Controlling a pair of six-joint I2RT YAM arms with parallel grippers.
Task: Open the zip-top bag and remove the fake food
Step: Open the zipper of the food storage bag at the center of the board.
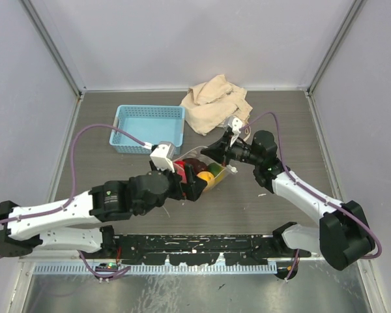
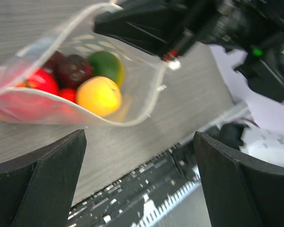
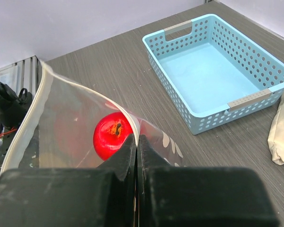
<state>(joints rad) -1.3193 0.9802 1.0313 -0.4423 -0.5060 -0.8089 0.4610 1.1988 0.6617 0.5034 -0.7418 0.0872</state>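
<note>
Our left gripper (image 2: 139,142) hangs just short of the bag's mouth with its jaws spread wide and nothing between them.

Ahead of it, at the middle of the dark grey wood-grain table (image 1: 287,124), lies the clear polka-dotted zip-top plastic bag (image 2: 137,80). Its mouth gapes towards us and its belly rests on the tabletop. Inside sit the glossy plastic fruits and vegetables, the fake food (image 2: 98,96): a yellow-orange piece nearest the opening, with green, dark maroon and red ones behind it.

We judge the film to be light, limp and slick. It will sag or slide unless it is held by the stiffer white zip strip (image 2: 157,87). The pieces look hard, smooth and round, so they are likely to roll or squirt out of a shallow pinch. We would take the yellow-orange piece across its widest part, going in through the mouth without catching the near lip.

To the right, our right gripper (image 3: 136,144) is clenched on the bag's upper rim and lifts that lip. That makes it the anchor for any pull.

For room, the light blue perforated plastic basket (image 1: 150,109) stands behind and to the left, close to the bag. The crumpled beige cloth drawstring bag (image 1: 215,104) lies behind the right gripper, near the back wall. There is bare tabletop on either side of the bag, but the two arms crowd close around it.
</note>
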